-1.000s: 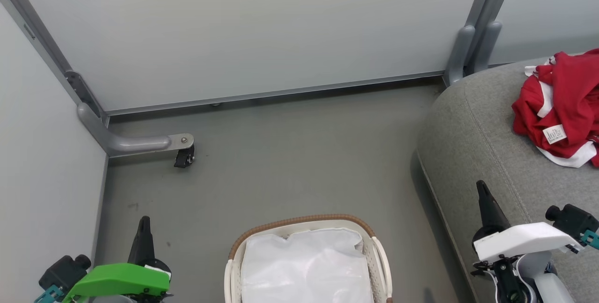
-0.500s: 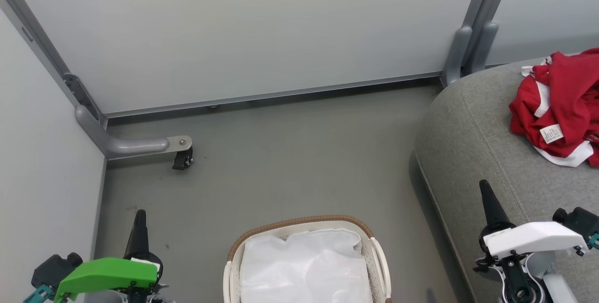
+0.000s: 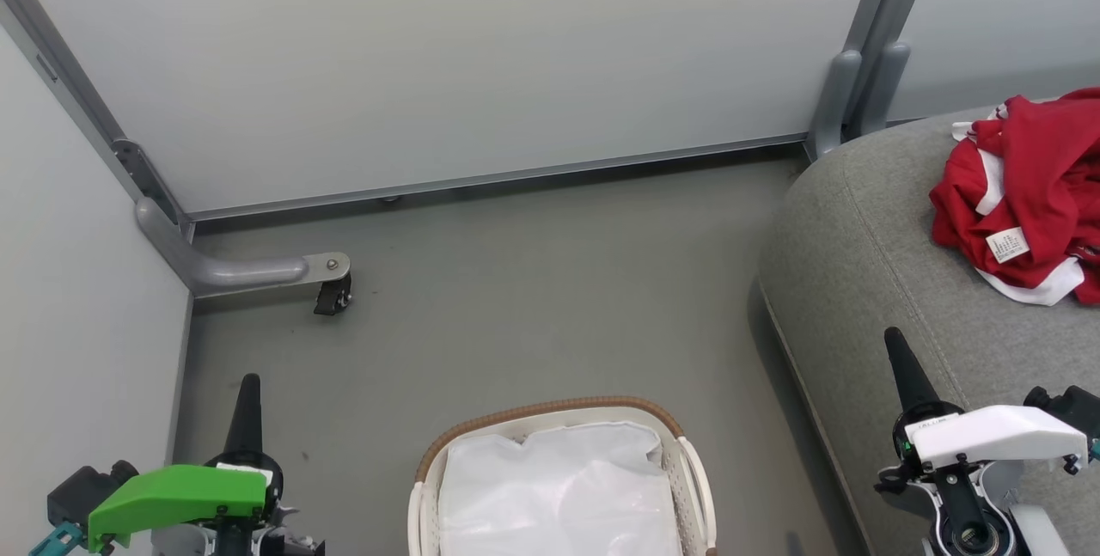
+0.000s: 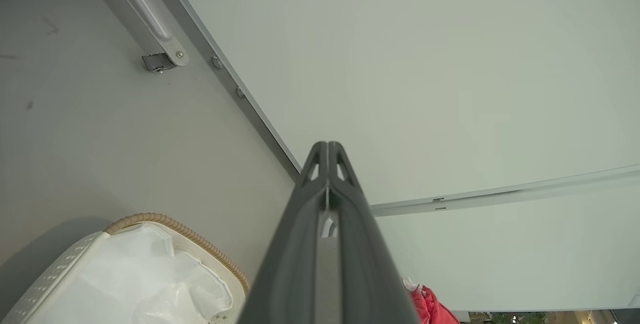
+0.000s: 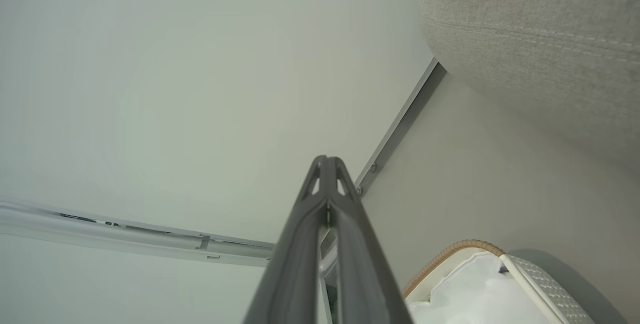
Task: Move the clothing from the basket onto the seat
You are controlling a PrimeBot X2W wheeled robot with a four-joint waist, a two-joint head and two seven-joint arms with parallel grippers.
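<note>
The clothing is on the seat, a bunched red heap w/ white bands at the far right of the head view, & part of it runs off the right edge. The basket sits on the floor low in the middle, btw the two grippers, & I see just its white liner in it, no red. Its near end is cut off by the bottom edge though, so a bit may hide there. The left gripper is at the lower left over the floor, fingers pressed together, holding nothing. The right gripper is at the lower right by the seat's edge, fingers together too, nothing in them. What counts for a next move: the red heap lies ahead & to the right of the right gripper, well apart from it, & much farther from the left one, so the right gripper is the near one. The heap is a lump w/ no clear long way to it; its small white label shows on the near side. I think the job is prob. done, so no new grab is needed.
</note>
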